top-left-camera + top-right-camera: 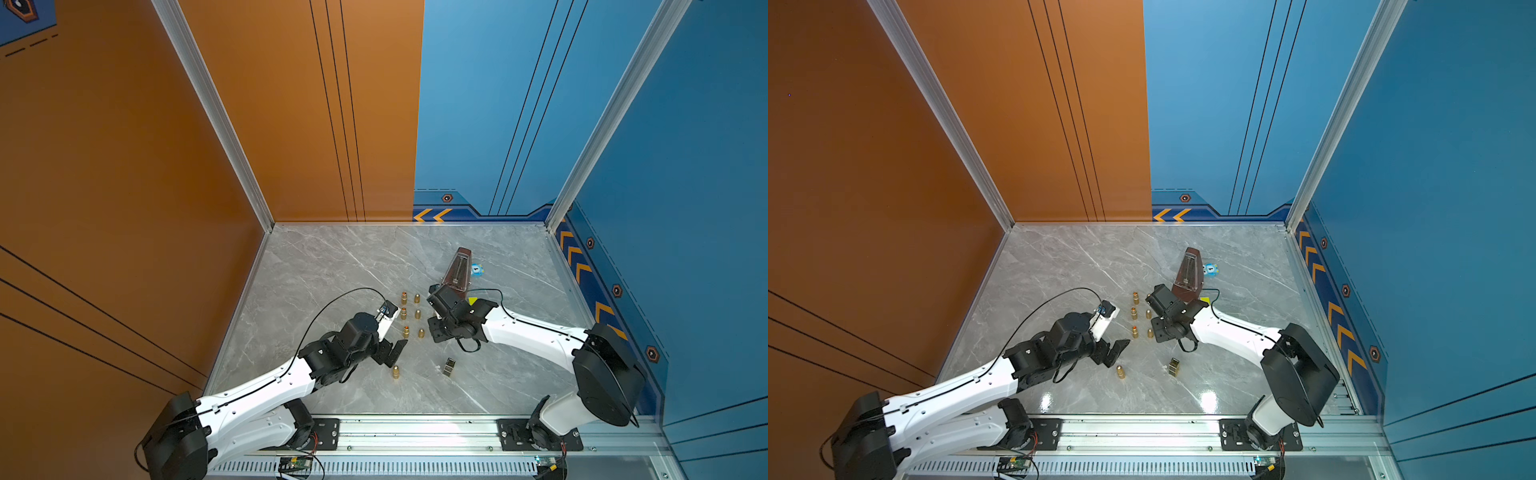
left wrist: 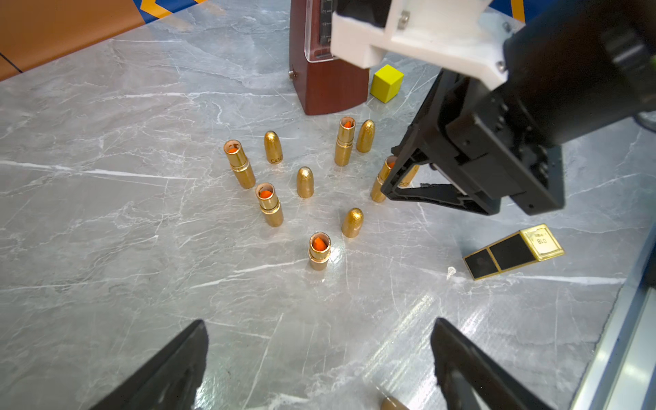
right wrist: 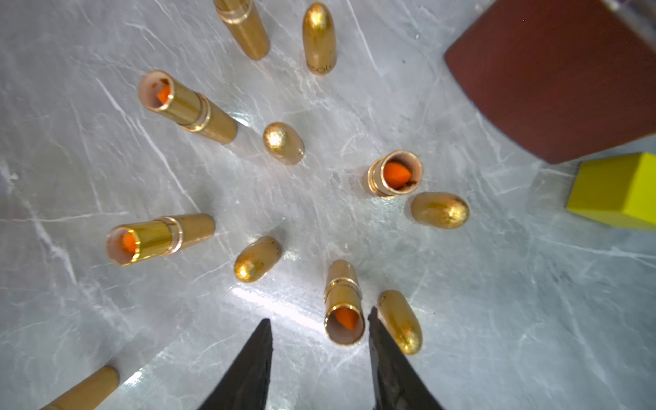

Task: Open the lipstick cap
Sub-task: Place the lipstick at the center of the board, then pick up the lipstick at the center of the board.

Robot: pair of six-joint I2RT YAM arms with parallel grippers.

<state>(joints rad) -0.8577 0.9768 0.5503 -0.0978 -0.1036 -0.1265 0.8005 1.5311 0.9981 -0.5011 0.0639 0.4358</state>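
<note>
Several gold lipstick tubes (image 2: 269,204) stand uncapped on the marble table (image 1: 332,270), orange sticks showing, each with a bullet-shaped gold cap (image 2: 305,181) beside it. My right gripper (image 3: 319,319) hovers open over the pair next to the one nearest the metronome: the open tube (image 3: 344,301) lies between its fingers and the cap (image 3: 399,321) stands just outside one finger, untouched. One capped gold lipstick (image 1: 395,372) stands on the near side, close under my left gripper (image 1: 397,352). In the left wrist view the left gripper (image 2: 318,324) is wide open, with bare table and, at the bottom edge, the tip of the capped lipstick between its fingers.
A brown metronome (image 1: 457,270) stands behind the right gripper, with a yellow cube (image 1: 472,300) and a small blue clock (image 1: 477,269) beside it. A black-and-gold square lipstick (image 1: 449,367) lies toward the front. Walls close in the back and both sides.
</note>
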